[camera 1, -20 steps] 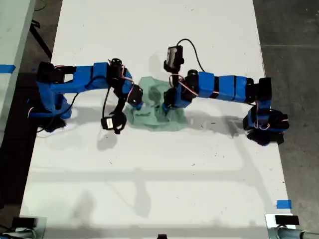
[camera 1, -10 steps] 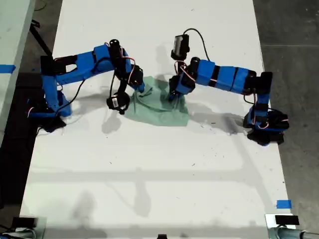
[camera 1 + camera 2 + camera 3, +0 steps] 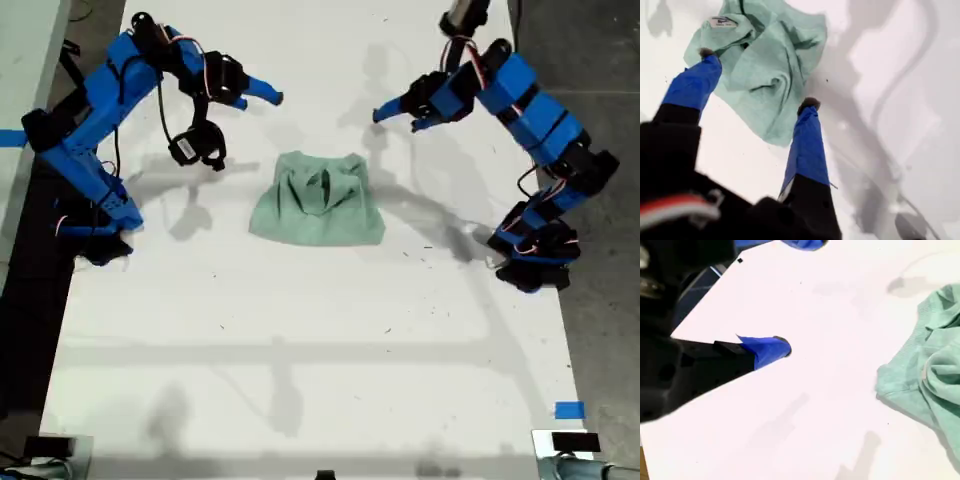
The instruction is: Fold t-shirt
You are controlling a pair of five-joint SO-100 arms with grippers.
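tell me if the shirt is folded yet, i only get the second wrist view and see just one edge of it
Observer: Not neatly. In the exterior view the t-shirt lies as a rumpled heap on the table, with neither arm touching it.
Operator: is the first end effector holding anything
Observer: No. The first wrist view shows the first end effector open, fingers spread wide with nothing gripped between them.
Operator: any tag showing
Observer: Yes. In the first wrist view a small white tag faces up near one edge of the heap.
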